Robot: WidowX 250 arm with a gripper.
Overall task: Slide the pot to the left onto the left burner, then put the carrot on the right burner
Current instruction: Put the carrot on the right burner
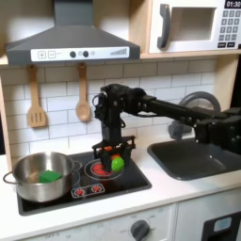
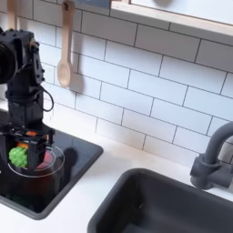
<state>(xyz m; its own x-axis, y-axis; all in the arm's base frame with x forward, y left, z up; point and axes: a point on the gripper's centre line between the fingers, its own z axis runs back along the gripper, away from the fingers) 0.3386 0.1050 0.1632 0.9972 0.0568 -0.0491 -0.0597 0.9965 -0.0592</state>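
The steel pot (image 1: 40, 179) sits on the cooktop's left side in the first exterior view, covering the left burner, with a flat green piece (image 1: 47, 175) inside it. The right burner (image 1: 98, 169) (image 2: 50, 162) shows its red rings beside the pot. My gripper (image 1: 113, 156) (image 2: 25, 151) points straight down over this burner, shut on the carrot (image 1: 117, 164) (image 2: 19, 157). The carrot's green end shows between the fingers, just above or touching the rings; I cannot tell which.
The black sink basin (image 1: 193, 158) (image 2: 164, 205) and grey faucet (image 2: 211, 162) lie to the right in both exterior views. Two wooden utensils (image 1: 82, 94) hang on the tiled back wall. A range hood (image 1: 71, 42) and microwave (image 1: 193, 26) hang overhead.
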